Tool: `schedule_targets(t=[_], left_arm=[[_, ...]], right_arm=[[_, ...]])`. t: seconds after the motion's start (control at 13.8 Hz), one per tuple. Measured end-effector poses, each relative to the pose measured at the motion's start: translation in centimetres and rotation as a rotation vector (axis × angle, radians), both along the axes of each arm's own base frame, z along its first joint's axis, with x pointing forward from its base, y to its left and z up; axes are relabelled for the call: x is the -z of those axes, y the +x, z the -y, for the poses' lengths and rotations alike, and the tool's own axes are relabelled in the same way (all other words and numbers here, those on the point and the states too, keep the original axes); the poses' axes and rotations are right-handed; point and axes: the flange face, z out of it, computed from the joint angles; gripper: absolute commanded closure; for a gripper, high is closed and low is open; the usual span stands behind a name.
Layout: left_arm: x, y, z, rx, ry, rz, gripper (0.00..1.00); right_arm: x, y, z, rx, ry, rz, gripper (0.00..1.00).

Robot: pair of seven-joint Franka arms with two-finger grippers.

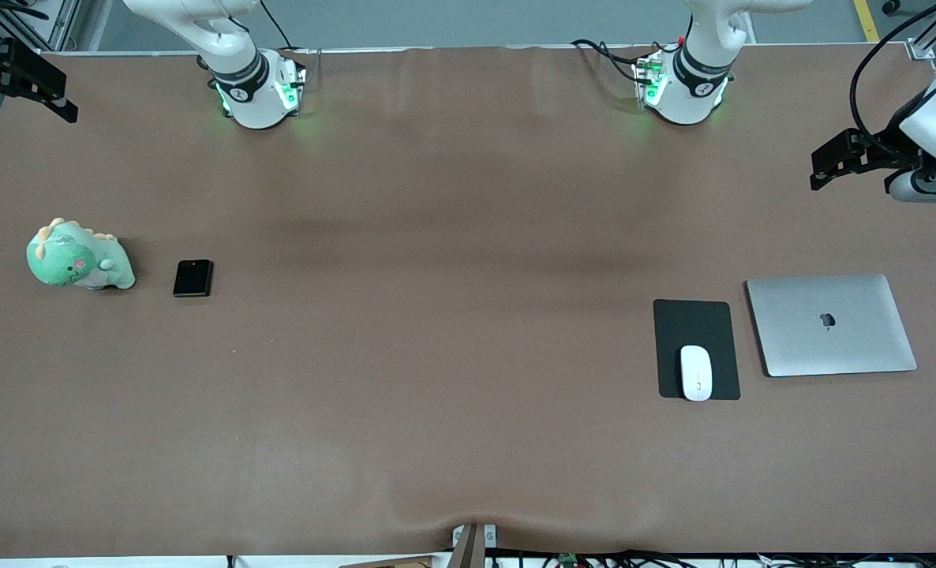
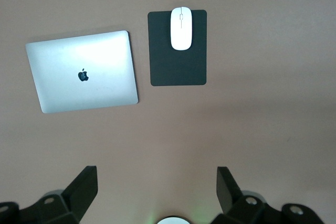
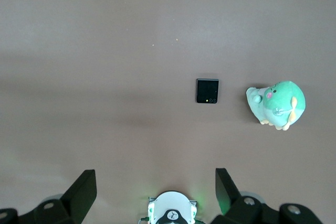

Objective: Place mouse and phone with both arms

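Both end effectors hang high with fingers apart and empty: the left end effector (image 2: 157, 192) over the left arm's end of the surface (image 1: 452, 315), the right end effector (image 3: 156, 192) over the other end. The white mouse (image 1: 696, 372) lies on a black pad (image 1: 695, 327) beside a closed laptop (image 1: 831, 324); the black phone (image 1: 192, 278) lies flat near a green plush toy (image 1: 78, 256). Both are glossy and low, so fingers could slip or nudge them.

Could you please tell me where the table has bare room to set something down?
The widest bare stretch lies between the phone and the mouse pad. It is crowded at the left arm's end: the mouse sits on the pad, beside the laptop. The plush dinosaur flanks the phone.
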Motion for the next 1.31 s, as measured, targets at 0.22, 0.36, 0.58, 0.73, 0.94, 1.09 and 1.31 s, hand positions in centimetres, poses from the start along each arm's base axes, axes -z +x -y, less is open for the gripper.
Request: schedule_targets(t=[0.22,0.36,0.58,0.73,0.94,1.09,1.31], left_arm=[[-0.3,0.0,0.0,0.000,-0.001,0.006,0.00],[-0.3,0.0,0.0,0.000,-0.001,0.007,0.00],[-0.3,0.0,0.0,0.000,-0.001,0.007,0.00],[-0.3,0.0,0.0,0.000,-0.001,0.007,0.00],[-0.2,0.1,0.0,0.000,0.000,0.005,0.00],[-0.2,0.1,0.0,0.000,0.000,0.005,0.00],[-0.2,0.1,0.0,0.000,0.000,0.004,0.00]], right_arm=[[5.3,1.8,1.0,0.027,0.000,-0.041,0.00],[6.8,2.0,1.4,0.034,-0.001,-0.066,0.00],[7.0,1.8,1.7,0.040,-0.001,-0.071,0.00],[7.1,1.7,1.7,0.041,-0.001,-0.073,0.00],[7.2,1.7,1.7,0.041,-0.001,-0.076,0.00],[7.3,1.6,1.7,0.040,-0.001,-0.078,0.00],[7.3,1.6,1.6,0.039,-0.001,-0.078,0.00]])
